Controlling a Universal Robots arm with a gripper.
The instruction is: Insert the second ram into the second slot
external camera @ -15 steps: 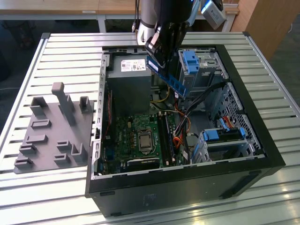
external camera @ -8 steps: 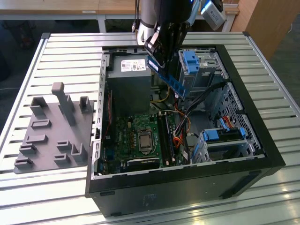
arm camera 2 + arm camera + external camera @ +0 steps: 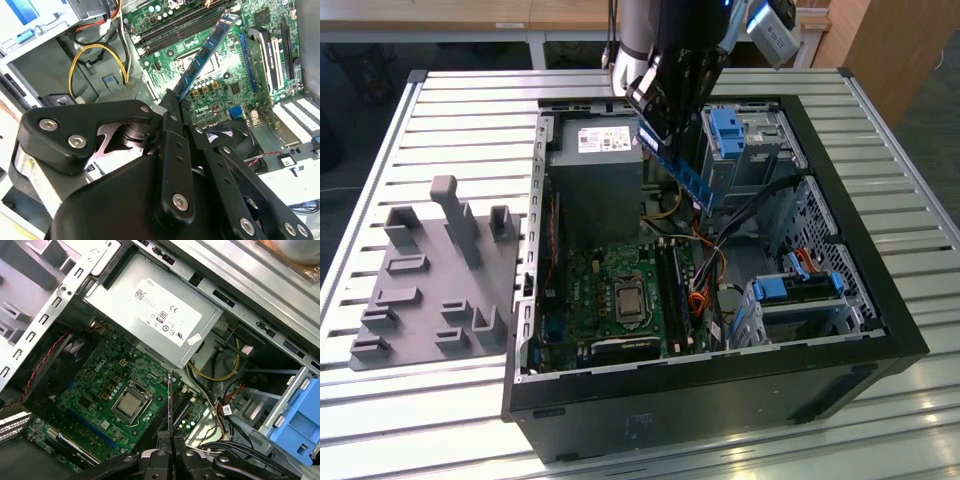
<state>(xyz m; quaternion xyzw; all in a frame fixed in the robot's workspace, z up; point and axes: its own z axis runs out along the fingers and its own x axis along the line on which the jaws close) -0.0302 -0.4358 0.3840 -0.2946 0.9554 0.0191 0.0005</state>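
From where I stand, the end effector (image 3: 171, 100) has its fingers drawn in narrow, pinching the second ram (image 3: 202, 56) near its middle between the fingertips. The stick is a long, thin, dark-blue board with a row of small black chips along its face. In the first wrist view it shows edge-on as a slim dark line rising from the fingertips.

It hangs in the air over the open computer case (image 3: 910, 330), near the grey power supply (image 3: 595, 170) and above the green motherboard (image 3: 590, 290). Its long axis is tilted. In the exterior view it slopes down toward the exterior view's right, with that end lowest. In the second wrist view one end points toward the long black memory slots (image 3: 185, 27) on the board, but I cannot tell whether it touches them. The case sits on a slatted metal desk (image 3: 450, 100), with a grey moulded fixture (image 3: 420, 300) beside it.
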